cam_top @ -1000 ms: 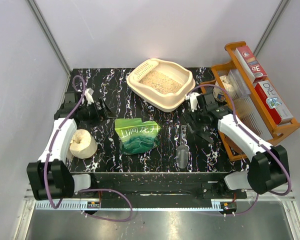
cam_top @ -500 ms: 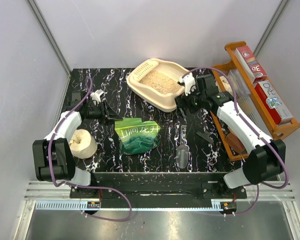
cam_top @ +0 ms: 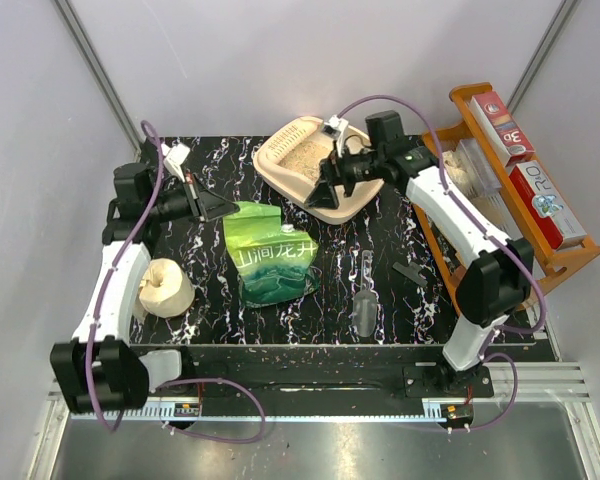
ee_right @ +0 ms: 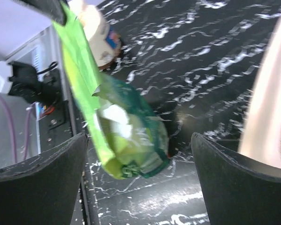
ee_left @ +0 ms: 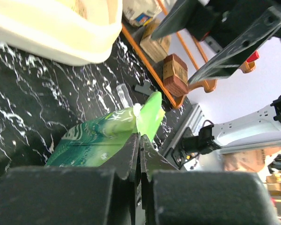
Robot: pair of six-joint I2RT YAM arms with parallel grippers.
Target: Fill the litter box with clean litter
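Observation:
The cream litter box stands at the back middle of the table, with pale tan clean litter inside. A green printed bag stands in front of it. My left gripper is shut on the bag's upper left corner; in the left wrist view the jaws pinch the bright green edge of the bag. My right gripper hovers open over the litter box's near side. In the right wrist view it faces the bag with nothing between its fingers, and the box rim is at right.
A small bin with a cream liner lies at the left front. A clear scoop and a small black piece lie right of the bag. An orange wooden rack with boxes fills the right edge.
My left gripper closed on the bag's top corner and pulled it upright. My right arm swung from beside the rack to above the litter box, still open.

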